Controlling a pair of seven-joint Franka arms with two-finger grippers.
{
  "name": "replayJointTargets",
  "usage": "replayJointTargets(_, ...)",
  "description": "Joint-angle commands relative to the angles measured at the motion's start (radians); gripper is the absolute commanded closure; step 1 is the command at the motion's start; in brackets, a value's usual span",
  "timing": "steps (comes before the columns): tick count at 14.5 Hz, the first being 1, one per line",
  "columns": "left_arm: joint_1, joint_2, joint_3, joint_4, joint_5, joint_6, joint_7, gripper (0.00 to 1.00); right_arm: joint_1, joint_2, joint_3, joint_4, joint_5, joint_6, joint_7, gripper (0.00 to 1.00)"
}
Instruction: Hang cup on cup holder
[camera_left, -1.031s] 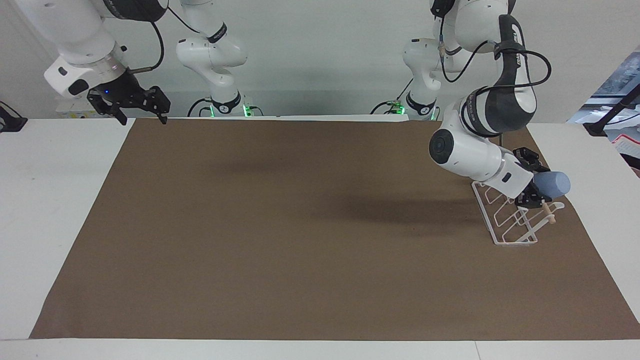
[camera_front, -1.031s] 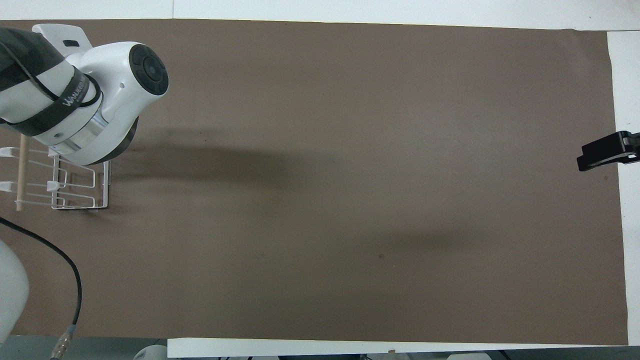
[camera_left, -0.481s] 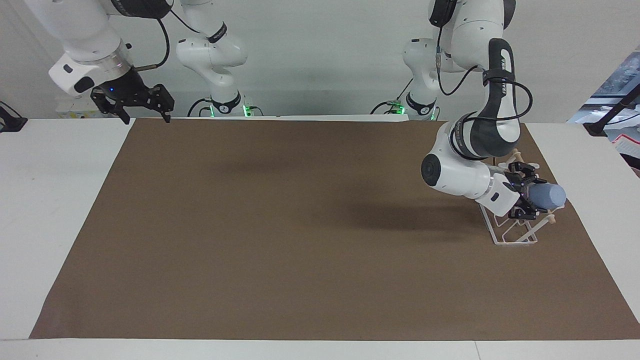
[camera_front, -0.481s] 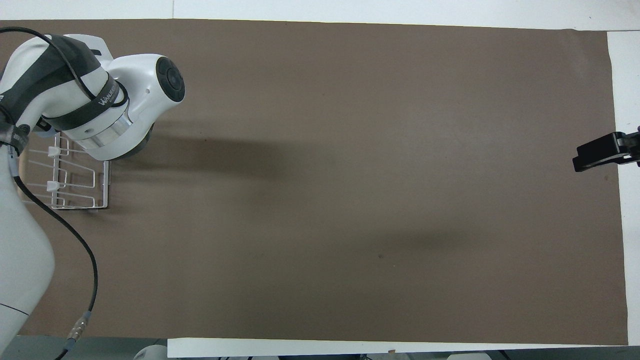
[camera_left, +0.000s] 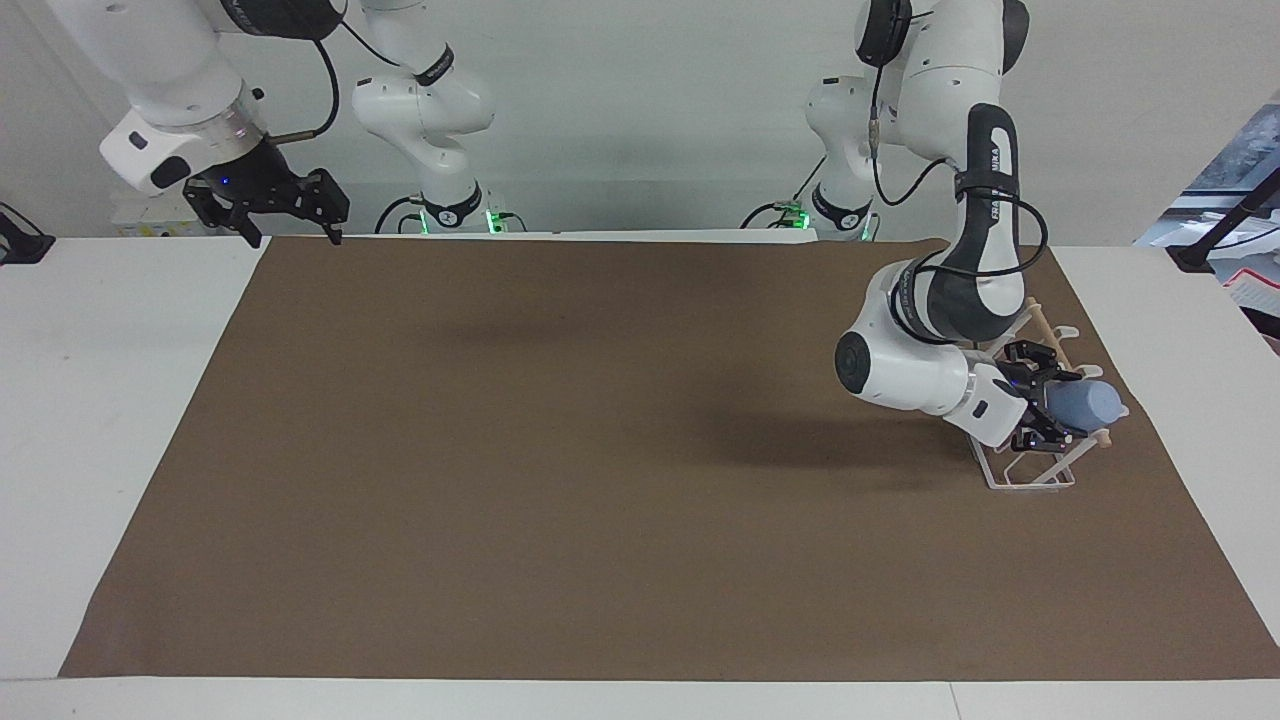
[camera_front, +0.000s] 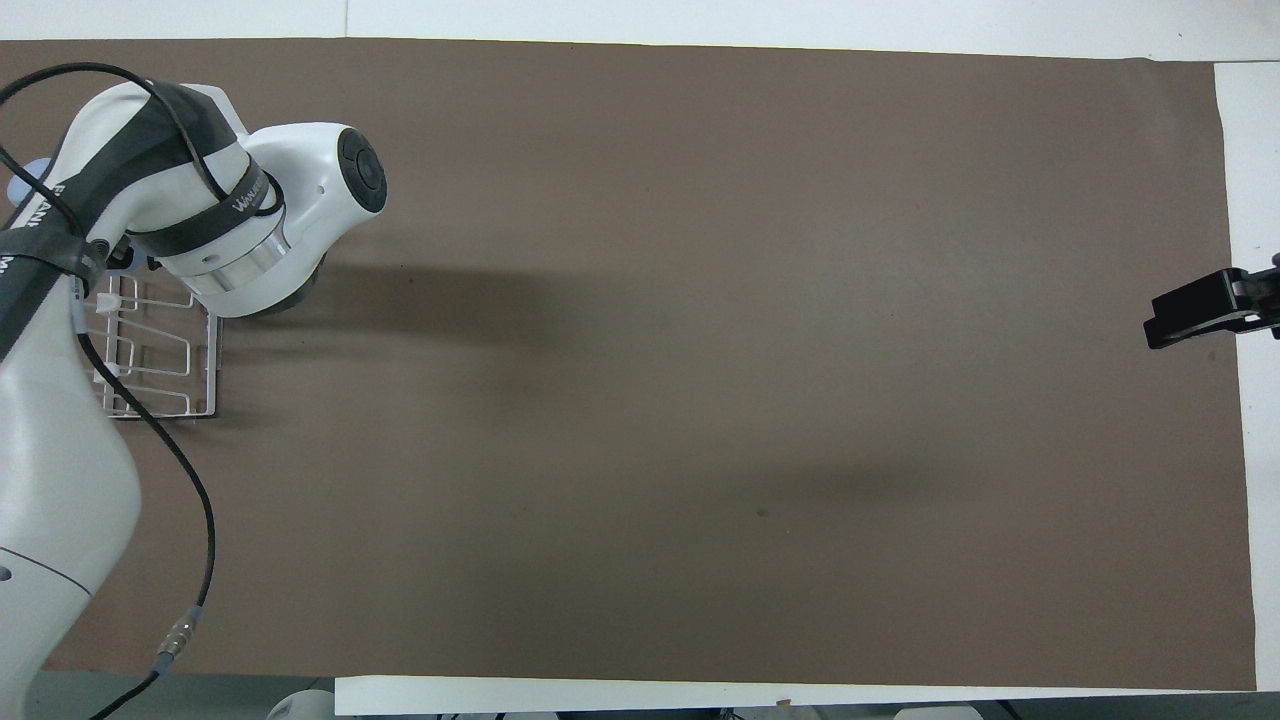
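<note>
My left gripper (camera_left: 1070, 404) is shut on the light-blue cup (camera_left: 1088, 404) and holds it on its side, low over the cup holder (camera_left: 1030, 472). The holder is a white wire rack with a wooden dowel (camera_left: 1040, 322) along its top, at the left arm's end of the brown mat. The cup sits against the dowel and prongs; I cannot tell whether a prong is inside it. In the overhead view the left arm covers the gripper and most of the cup holder (camera_front: 160, 350). My right gripper (camera_left: 288, 232) waits open and empty over the middle of the mat's short edge at the right arm's end.
A brown mat (camera_left: 600, 450) covers most of the white table (camera_left: 100, 400). The left arm's elbow and cable hang over the mat beside the rack. The right gripper's tip (camera_front: 1200, 310) shows at the mat's edge in the overhead view.
My left gripper has lowered the cup down onto the rack and tilted it. The right gripper has shifted only slightly.
</note>
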Motion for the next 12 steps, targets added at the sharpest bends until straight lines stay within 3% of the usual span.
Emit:
replayJointTargets(1,0.006,0.005,0.003,0.003,0.019,-0.002,-0.019,0.95,-0.005,-0.012,0.002,-0.015,-0.017,-0.006,-0.017,0.01)
replayJointTargets(2,0.006,0.005,0.003,0.008,0.019,-0.002,-0.017,0.58,-0.005,-0.012,0.002,-0.015,-0.017,-0.006,-0.017,0.01)
replayJointTargets(3,0.007,0.005,0.003,0.013,0.021,0.001,-0.011,0.01,-0.005,-0.012,0.002,-0.015,-0.017,-0.006,-0.015,0.01)
replayJointTargets(9,0.003,0.024,0.004,0.104,0.038,-0.082,0.001,0.0,-0.005,-0.012,0.001,-0.015,-0.017,0.005,-0.01,0.01)
replayJointTargets(10,0.007,0.011,0.004,0.127,0.036,-0.078,0.03,0.0,-0.005,-0.012,0.001,-0.015,-0.017,0.005,-0.01,0.01)
replayJointTargets(12,0.019,-0.086,0.003,0.128,0.012,-0.052,0.186,0.0,-0.005,-0.012,0.001,-0.013,-0.017,0.005,-0.01,0.01)
